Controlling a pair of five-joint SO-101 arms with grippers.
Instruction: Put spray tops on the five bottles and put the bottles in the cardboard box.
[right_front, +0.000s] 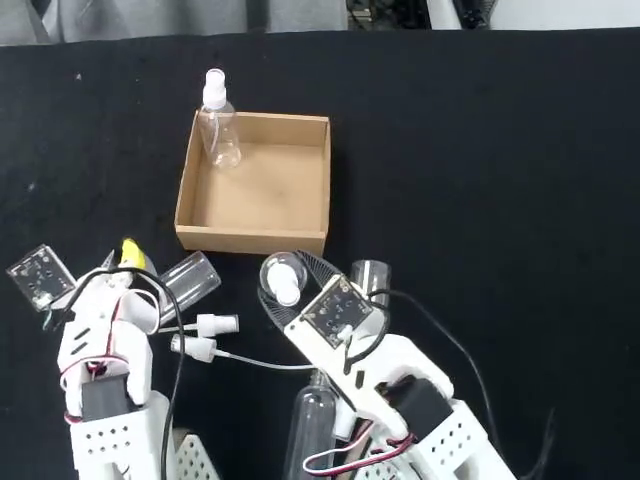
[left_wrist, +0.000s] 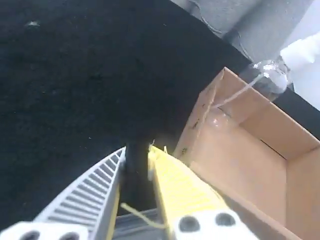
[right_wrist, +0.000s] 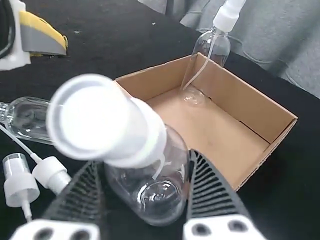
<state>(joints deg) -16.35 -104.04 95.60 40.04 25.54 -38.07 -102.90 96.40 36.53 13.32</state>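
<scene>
My right gripper (right_front: 285, 280) (right_wrist: 150, 165) is shut on a clear bottle (right_wrist: 150, 192) with a white spray top (right_wrist: 100, 120), held just in front of the cardboard box (right_front: 250, 240) (right_wrist: 240, 100). Another topped bottle (right_front: 218, 125) (right_wrist: 210, 50) (left_wrist: 265, 75) stands upright in the box's far left corner. My left gripper (right_front: 127, 256) (left_wrist: 137, 150) sits left of the box's front (left_wrist: 240, 165), open by a narrow gap with nothing between its fingers. A topless bottle (right_front: 190, 278) (right_wrist: 25, 117) lies beside it. Two loose spray tops (right_front: 218, 324) (right_front: 195, 347) (right_wrist: 50, 175) lie between the arms.
A clear bottle (right_front: 372, 275) lies right of the right gripper. Another bottle (right_front: 312, 420) lies at the front edge by the right arm's base. A thin tube trails from one loose top toward the right arm. Black cloth spreads wide to the right of the box.
</scene>
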